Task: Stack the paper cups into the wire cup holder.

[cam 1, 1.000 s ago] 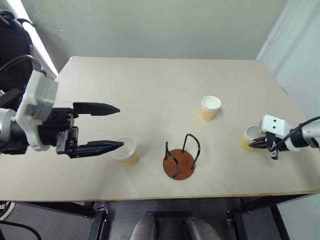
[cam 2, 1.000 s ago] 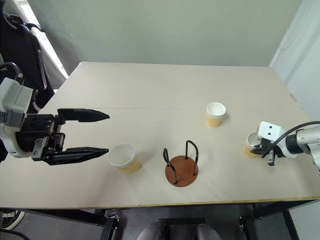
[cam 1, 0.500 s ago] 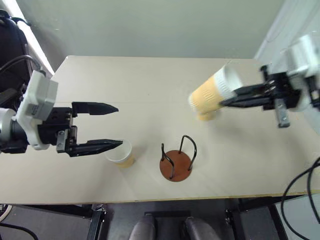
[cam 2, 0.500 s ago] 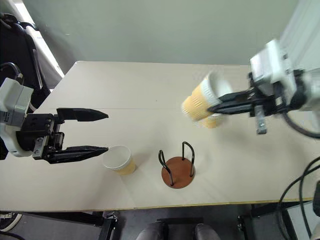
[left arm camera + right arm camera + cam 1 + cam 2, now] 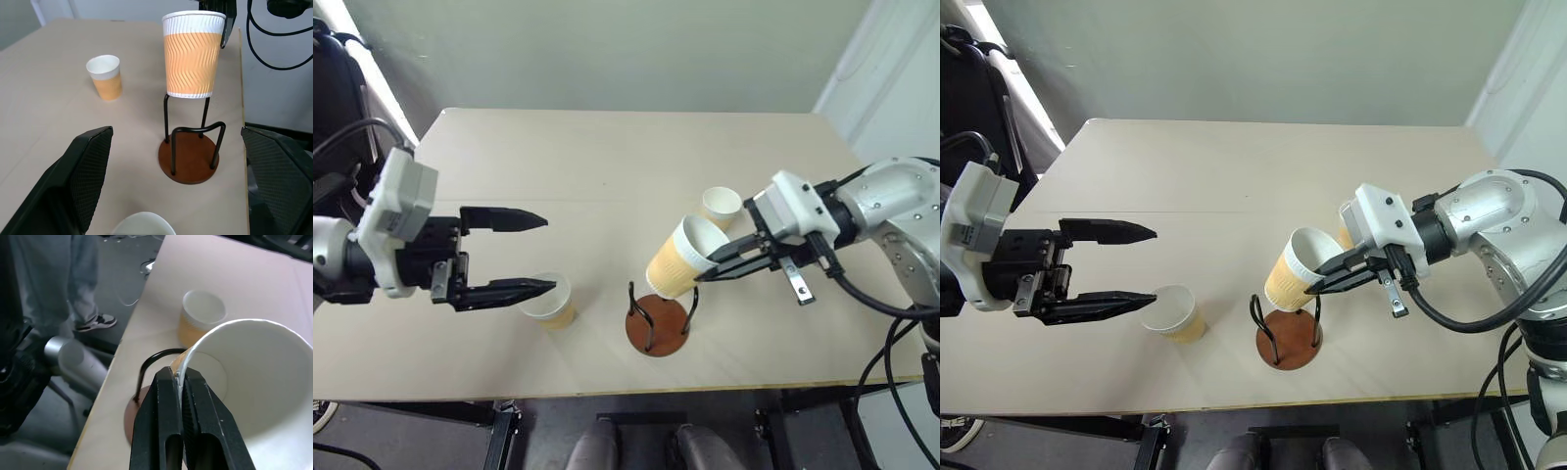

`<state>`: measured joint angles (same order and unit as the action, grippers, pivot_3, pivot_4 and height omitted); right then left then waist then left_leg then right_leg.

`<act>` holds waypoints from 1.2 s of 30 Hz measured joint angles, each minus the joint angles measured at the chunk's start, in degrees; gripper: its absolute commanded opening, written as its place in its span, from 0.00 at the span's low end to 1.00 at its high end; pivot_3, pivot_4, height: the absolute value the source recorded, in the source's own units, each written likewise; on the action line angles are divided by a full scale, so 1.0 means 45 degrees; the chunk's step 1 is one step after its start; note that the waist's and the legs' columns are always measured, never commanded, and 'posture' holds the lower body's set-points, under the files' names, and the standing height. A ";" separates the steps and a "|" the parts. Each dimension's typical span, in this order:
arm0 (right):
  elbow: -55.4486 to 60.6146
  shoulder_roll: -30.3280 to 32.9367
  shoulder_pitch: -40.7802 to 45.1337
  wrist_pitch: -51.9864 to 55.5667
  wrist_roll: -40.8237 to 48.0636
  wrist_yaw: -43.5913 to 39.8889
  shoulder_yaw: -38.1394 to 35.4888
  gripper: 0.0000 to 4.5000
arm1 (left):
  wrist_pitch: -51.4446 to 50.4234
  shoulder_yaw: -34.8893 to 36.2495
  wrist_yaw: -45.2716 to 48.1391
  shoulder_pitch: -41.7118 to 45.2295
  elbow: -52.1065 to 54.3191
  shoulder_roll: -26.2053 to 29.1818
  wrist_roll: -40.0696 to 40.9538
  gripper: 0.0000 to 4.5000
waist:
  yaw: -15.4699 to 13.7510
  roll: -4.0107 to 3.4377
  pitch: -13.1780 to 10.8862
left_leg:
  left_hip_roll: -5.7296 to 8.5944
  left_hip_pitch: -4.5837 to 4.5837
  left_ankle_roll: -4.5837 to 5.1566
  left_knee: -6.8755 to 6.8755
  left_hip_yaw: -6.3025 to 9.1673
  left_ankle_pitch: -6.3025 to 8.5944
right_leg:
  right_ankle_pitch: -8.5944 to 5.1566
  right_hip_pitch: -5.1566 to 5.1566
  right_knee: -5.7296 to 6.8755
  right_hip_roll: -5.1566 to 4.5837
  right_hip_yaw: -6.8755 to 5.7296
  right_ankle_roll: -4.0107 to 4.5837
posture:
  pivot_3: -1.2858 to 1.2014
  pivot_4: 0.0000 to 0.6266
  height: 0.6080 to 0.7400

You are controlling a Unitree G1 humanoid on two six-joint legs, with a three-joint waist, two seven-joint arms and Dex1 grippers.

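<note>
My right gripper (image 5: 708, 269) is shut on the rim of a tan-yellow paper cup (image 5: 680, 257), one finger inside and one outside. The cup hangs tilted just above the wire cup holder (image 5: 658, 318), a reddish-brown disc with black wire loops near the table's front edge. Another paper cup (image 5: 551, 301) stands left of the holder, well below my open left gripper (image 5: 549, 253), which holds nothing. A third cup (image 5: 722, 207) stands farther back, behind the held one. The left wrist view shows the held cup (image 5: 191, 54) above the holder (image 5: 190, 154).
The beige table (image 5: 607, 166) has bare room at the back and left. Its front edge runs close below the holder. A person's legs (image 5: 73, 279) stand on the floor beside the table. A black bag (image 5: 337, 78) sits off the table's left side.
My right gripper lifted the cup from the table's right edge and carried it left, to just above the holder. The left gripper stayed where it was, open.
</note>
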<state>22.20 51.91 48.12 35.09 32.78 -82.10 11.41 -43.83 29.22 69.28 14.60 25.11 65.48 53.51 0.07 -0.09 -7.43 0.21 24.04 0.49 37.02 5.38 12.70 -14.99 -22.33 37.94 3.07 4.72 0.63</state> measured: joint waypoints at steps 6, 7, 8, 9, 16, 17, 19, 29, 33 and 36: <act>-0.0014 -0.0083 -0.0056 -0.0245 -0.0501 -0.0136 0.0436 0.01 | -0.0071 0.0311 -0.0157 -0.0263 0.0257 0.0114 0.0091 1.00 | 0.0003 0.0000 0.0001 | 0.0000 -0.0004 0.0000 0.0002 0.0000 0.0000 | 0.0003 0.0004 0.0002 0.0000 -0.0002 0.0004 | 0.52 0.24 1.00; -0.0028 -0.0119 -0.0056 -0.0254 -0.0626 -0.0135 0.0583 0.05 | -0.0077 0.0318 -0.0165 -0.0314 0.0285 0.0134 0.0103 1.00 | 0.0004 0.0001 0.0001 | -0.0001 -0.0005 0.0000 0.0002 -0.0001 0.0000 | 0.0003 0.0004 0.0003 0.0000 -0.0002 0.0004 | 0.52 0.24 1.00; -0.0056 -0.0192 -0.0056 -0.0260 -0.0744 -0.0132 0.0710 0.10 | -0.0084 0.0318 -0.0183 -0.0340 0.0295 0.0135 0.0108 1.00 | 0.0005 0.0001 0.0001 | 0.0000 -0.0005 0.0000 0.0002 0.0000 0.0000 | 0.0004 0.0002 0.0004 0.0000 -0.0003 0.0005 | 0.52 0.24 1.00; -0.0085 -0.0264 -0.0056 -0.0261 -0.0830 -0.0130 0.0774 0.14 | -0.0085 0.0320 -0.0196 -0.0345 0.0298 0.0138 0.0117 1.00 | 0.0006 0.0001 0.0001 | 0.0000 -0.0005 0.0000 0.0002 0.0000 0.0000 | 0.0004 0.0002 0.0005 0.0000 -0.0003 0.0005 | 0.52 0.24 1.00; -0.0714 -0.0549 0.0135 -0.0355 -0.1416 -0.0052 0.0843 0.68 | -0.0084 0.0329 -0.0257 -0.0400 0.0304 0.0155 0.0215 1.00 | 0.0006 0.0001 0.0001 | -0.0001 -0.0005 0.0000 0.0002 -0.0001 0.0000 | 0.0008 -0.0001 0.0008 -0.0001 -0.0004 0.0012 | 0.52 0.24 1.00; -0.0995 -0.0600 0.0313 -0.0445 -0.1562 -0.0022 0.0843 0.76 | -0.0084 0.0329 -0.0262 -0.0417 0.0306 0.0157 0.0217 1.00 | 0.0008 0.0001 0.0001 | -0.0002 -0.0005 0.0000 0.0002 0.0000 0.0000 | 0.0009 -0.0002 0.0010 0.0000 -0.0004 0.0014 | 0.52 0.24 1.00; -0.1949 -0.0722 0.0927 -0.0779 -0.1917 0.0054 0.0838 0.93 | -0.0084 0.0334 -0.0281 -0.0444 0.0312 0.0160 0.0221 1.00 | 0.0015 0.0001 0.0001 | -0.0003 -0.0005 0.0000 0.0002 -0.0001 0.0000 | 0.0014 -0.0009 0.0017 0.0000 -0.0006 0.0022 | 0.52 0.24 1.00; -1.4341 -0.2517 0.4714 -0.7413 -0.7739 0.1499 0.2520 0.99 | -0.0040 0.0298 -0.0523 -0.0450 0.0376 0.0182 0.0217 1.00 | 0.0013 -0.0004 -0.0002 | -0.0015 0.0005 -0.0003 -0.0023 0.0007 -0.0002 | 0.0091 -0.0072 0.0052 0.0000 -0.0022 0.0090 | 0.52 0.24 1.00; -1.7826 -0.3403 0.5254 -0.9314 -0.9396 0.2111 0.3203 0.99 | -0.0043 0.0307 -0.0647 -0.0498 0.0479 0.0181 0.0230 1.00 | -0.0001 -0.0023 -0.0014 | -0.0015 0.0022 -0.0024 -0.0075 0.0005 -0.0012 | 0.0094 -0.0101 0.0053 -0.0002 -0.0026 0.0095 | 0.52 0.24 1.00; -1.9253 -0.3804 0.5684 -1.0125 -1.0067 0.2424 0.3215 0.99 | -0.0097 0.0379 -0.0749 -0.0663 0.0636 0.0181 0.0278 1.00 | 0.0009 -0.0024 -0.0014 | -0.0019 0.0031 -0.0059 -0.0140 0.0005 -0.0031 | 0.0097 -0.0118 0.0016 -0.0002 -0.0026 0.0103 | 0.52 0.24 1.00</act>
<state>-64.44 34.79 73.70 -10.47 -12.52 -71.20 25.88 -44.27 30.93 65.91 11.61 27.97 66.29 54.76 0.11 -0.20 -7.49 0.12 24.18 0.23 36.39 5.40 12.56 -14.56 -22.85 38.01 3.06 4.60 1.09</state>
